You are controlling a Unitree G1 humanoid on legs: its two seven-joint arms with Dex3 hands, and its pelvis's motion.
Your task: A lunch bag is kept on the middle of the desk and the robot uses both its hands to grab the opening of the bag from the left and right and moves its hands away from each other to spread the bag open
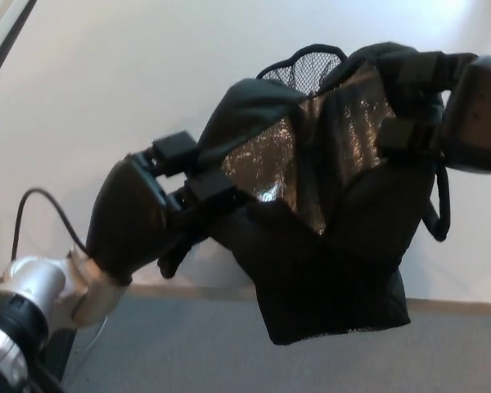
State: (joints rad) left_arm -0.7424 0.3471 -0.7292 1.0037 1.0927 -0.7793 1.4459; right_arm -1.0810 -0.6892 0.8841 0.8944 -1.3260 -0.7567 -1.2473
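The black lunch bag (344,270) lies on the pale desk (106,98), its lower end hanging over the front edge. Its mouth gapes wide and shows the silver foil lining (311,155). My left hand (143,217) is shut on the left rim of the opening, near the front edge of the desk. My right hand (466,110) is shut on the right rim, at the picture's right edge. A mesh pocket (307,65) shows at the bag's top.
A black cable (41,213) loops from my left wrist. The desk's front edge (188,288) runs just below my left hand, with grey floor (188,352) beneath. A dark strip (4,33) crosses the top left corner.
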